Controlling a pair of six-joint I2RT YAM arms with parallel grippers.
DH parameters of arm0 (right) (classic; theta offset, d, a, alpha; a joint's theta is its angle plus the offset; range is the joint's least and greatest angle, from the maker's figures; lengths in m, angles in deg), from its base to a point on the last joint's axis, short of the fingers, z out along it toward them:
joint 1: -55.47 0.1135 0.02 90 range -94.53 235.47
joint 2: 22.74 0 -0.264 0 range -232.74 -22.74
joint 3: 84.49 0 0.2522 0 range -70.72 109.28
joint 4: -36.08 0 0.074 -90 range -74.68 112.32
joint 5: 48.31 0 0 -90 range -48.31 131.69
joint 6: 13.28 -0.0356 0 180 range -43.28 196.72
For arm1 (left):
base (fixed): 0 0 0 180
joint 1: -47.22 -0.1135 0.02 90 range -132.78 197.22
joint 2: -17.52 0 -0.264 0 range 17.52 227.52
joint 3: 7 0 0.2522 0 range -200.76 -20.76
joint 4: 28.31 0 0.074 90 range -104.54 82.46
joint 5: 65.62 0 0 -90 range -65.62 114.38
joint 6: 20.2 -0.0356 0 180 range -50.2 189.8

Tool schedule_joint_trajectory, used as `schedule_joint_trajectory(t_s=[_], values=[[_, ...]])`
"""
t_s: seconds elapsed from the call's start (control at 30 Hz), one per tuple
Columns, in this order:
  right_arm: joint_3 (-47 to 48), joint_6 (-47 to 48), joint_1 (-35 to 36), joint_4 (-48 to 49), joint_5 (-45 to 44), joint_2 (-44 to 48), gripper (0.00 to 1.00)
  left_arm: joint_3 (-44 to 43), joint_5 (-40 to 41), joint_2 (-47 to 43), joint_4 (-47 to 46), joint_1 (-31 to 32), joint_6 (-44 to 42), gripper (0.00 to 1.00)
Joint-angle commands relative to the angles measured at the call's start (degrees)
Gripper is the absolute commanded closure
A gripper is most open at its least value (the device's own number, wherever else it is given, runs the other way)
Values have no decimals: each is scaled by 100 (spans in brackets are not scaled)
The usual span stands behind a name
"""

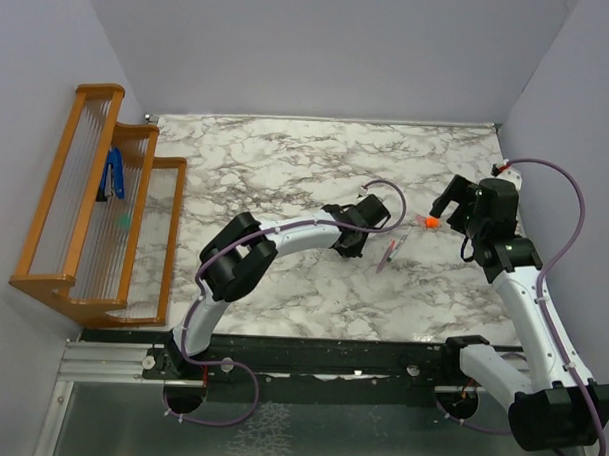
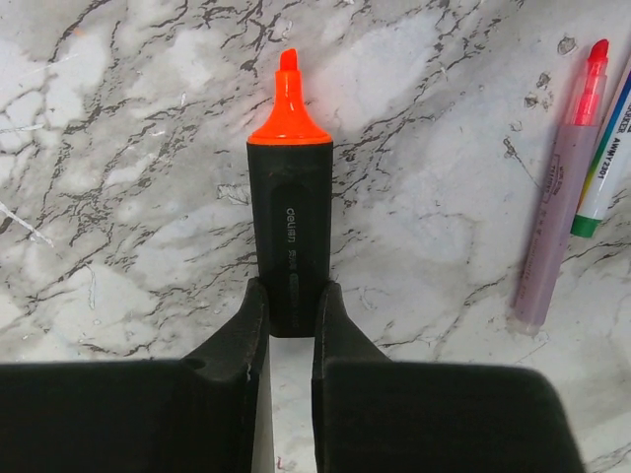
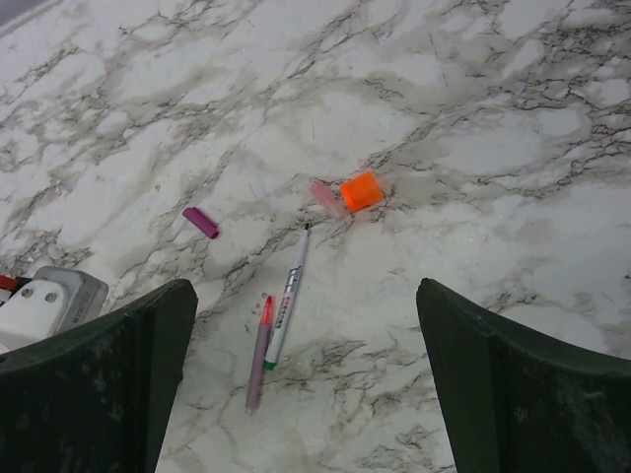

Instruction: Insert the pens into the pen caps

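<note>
In the left wrist view my left gripper (image 2: 291, 307) is shut on the rear end of the black marker (image 2: 291, 222), whose orange tip (image 2: 288, 99) points away from me over the marble. In the top view it sits mid-table (image 1: 346, 239). The two thin pens lie side by side: the pinkish one (image 3: 258, 350) and the white one (image 3: 288, 294), also seen together in the top view (image 1: 389, 253). My right gripper (image 3: 306, 394) is open and empty, above the table near the orange cap (image 3: 362, 190). The pale pink cap (image 3: 326, 197) touches it. The magenta cap (image 3: 201, 222) lies apart to the left.
A wooden rack (image 1: 85, 210) stands at the table's left edge with a blue-handled tool (image 1: 113, 173) in it. Grey walls close in the marble table (image 1: 287, 157) at the back and sides. A white-grey part of the left arm (image 3: 49, 301) shows at the left of the right wrist view.
</note>
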Motion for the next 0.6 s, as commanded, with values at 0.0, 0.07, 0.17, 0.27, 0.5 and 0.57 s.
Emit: schedule_joint_trajectory(t_s=[0.0, 0.07, 0.17, 0.27, 0.5, 0.57], values=[[-99, 41, 6, -174, -149, 104, 0, 368, 77, 297, -5, 31, -88, 100], [-150, 49, 5, -144, -114, 129, 0, 611, 116, 65, -262, 30, -234, 100], [-233, 58, 5, -18, 110, 210, 0, 1108, 139, -544, -805, 21, -446, 100], [-405, 51, 8, 327, 770, 380, 0, 1607, -1, -1125, -1471, 29, -721, 100], [-1060, -265, 7, 1706, 3138, 688, 4, 2717, -200, -2234, -3009, 38, -785, 100], [-1284, -505, 3, 2150, 3592, 668, 8, 2962, -326, -2468, -3396, 39, -717, 100]])
